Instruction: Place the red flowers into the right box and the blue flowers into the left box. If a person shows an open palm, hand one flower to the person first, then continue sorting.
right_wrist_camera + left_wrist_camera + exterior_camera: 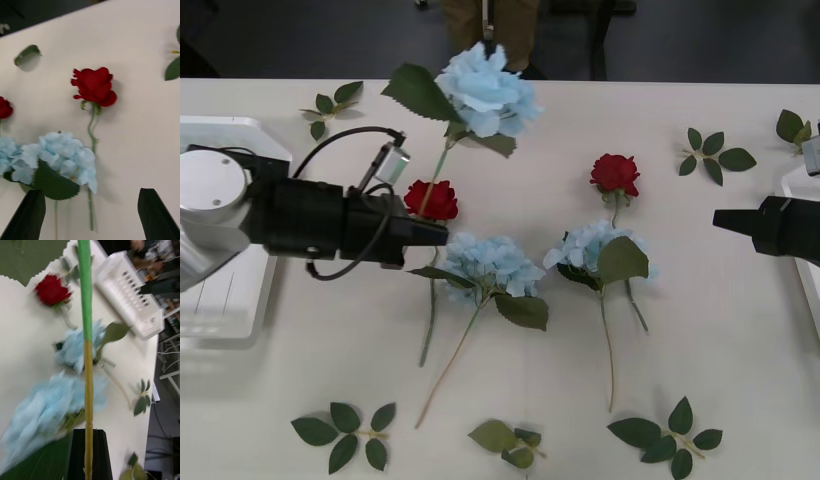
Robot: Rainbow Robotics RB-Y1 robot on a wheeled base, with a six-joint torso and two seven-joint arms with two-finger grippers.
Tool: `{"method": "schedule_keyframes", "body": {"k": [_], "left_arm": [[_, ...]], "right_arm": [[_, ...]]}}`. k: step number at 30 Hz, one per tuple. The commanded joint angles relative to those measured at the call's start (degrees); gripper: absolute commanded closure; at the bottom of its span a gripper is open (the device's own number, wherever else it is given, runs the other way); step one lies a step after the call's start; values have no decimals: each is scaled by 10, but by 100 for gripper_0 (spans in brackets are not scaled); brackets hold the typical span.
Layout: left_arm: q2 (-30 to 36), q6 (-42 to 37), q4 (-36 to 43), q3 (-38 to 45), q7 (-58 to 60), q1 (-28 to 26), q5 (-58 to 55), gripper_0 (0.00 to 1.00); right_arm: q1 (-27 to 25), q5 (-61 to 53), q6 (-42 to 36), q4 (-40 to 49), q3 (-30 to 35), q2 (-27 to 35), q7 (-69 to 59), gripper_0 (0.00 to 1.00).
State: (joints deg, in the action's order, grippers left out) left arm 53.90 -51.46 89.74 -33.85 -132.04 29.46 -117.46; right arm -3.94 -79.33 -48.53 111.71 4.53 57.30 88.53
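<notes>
Left gripper [88,450] has its black fingers pinched on the blue flower's stem [87,352], its head [488,92] lifted at twelve o'clock over the desk [740,400]. Light, floppy thing; gripping low on the stiff stem looks wise. Right gripper [92,215], fingers wide, waits at three o'clock to the right of a red rose [94,85]. The left wrist view reveals a slotted box [131,296].

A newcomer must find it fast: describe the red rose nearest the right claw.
Start at the right claw hovering open over the table's right side. Toward the table's middle lies the red rose, its stem running under a blue hydrangea. Unlike the other red rose by the left claw, nothing grips near it.
</notes>
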Motion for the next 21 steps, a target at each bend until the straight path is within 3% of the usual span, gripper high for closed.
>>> {"method": "schedule_keyframes", "body": {"k": [1,8,13,17,21], "left_arm": [[136,-9,23,-28,54,12,7,100],[284,-94,-19,-30,51,12,-1,100],[375,-160,-83,-29,38,11,-24,100],[394,-182,-182,-30,-4,11,-51,100],[368,-181,-291,-29,-57,11,-34,100]], "right_arm": [[65,73,-4,-35,-66,4,-21,29],[179,189,-28,-105,-135,-61,-101,29],[271,291,-110,-184,-141,-149,-123,29],[302,357,-126,-238,-146,-200,-119,29],[319,421,-123,-269,-152,-243,-119,29]]}}
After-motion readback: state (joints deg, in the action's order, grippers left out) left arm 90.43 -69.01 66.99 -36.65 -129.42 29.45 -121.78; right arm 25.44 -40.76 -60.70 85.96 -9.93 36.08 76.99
